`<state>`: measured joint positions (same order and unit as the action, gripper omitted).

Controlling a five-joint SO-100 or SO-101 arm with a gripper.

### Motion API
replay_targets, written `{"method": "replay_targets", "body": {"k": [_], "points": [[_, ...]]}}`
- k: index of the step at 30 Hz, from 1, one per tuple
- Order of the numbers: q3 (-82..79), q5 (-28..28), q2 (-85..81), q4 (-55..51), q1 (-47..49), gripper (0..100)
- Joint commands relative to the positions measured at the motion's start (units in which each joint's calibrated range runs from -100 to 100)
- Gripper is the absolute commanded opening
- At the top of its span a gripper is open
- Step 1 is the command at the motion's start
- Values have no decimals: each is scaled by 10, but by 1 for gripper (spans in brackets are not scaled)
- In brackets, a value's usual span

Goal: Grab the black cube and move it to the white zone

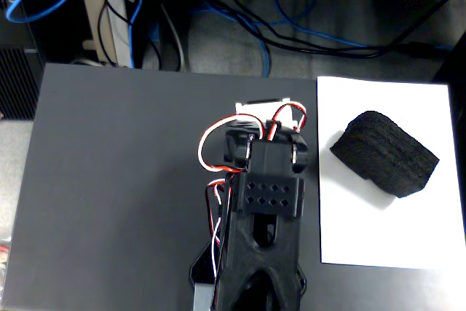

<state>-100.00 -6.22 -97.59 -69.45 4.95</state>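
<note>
As seen from the fixed view above: every place below is given against the large plain white rectangular sheet of paper (pixel 386 223), which lies on the dark grey surface (pixel 116 180) at its right side.

Black block: the oblong block of black spongy foam (pixel 384 154), with ridged layered sides and rounded edges, rests on the white sheet, in its upper half, slightly tilted, wholly within the paper's edges.

White sheet: flat on the surface, its lower half bare, its right edge reaching the picture's right border.

My body: my glossy black plastic arm (pixel 266 231) stretches up from the bottom edge of the picture, just left of the sheet's left edge, over the grey surface and not over the paper.

Wires: red and white wires (pixel 215 143) loop out from my upper joint, on the side away from the sheet.

My jaws: hidden beneath my own wrist housing, so I cannot tell how far apart they stand or whether they hold anything; the black block lies apart from me.

Beyond the sheet: blue and black cables (pixel 291 34) trail on the floor past its far edge.
</note>
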Motion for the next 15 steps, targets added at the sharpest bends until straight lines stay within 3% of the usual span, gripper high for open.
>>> {"method": "replay_targets", "body": {"k": [1, 15], "points": [[0, 3, 6, -3, -3, 2], [0, 2, 4, -4, -4, 1]]}}
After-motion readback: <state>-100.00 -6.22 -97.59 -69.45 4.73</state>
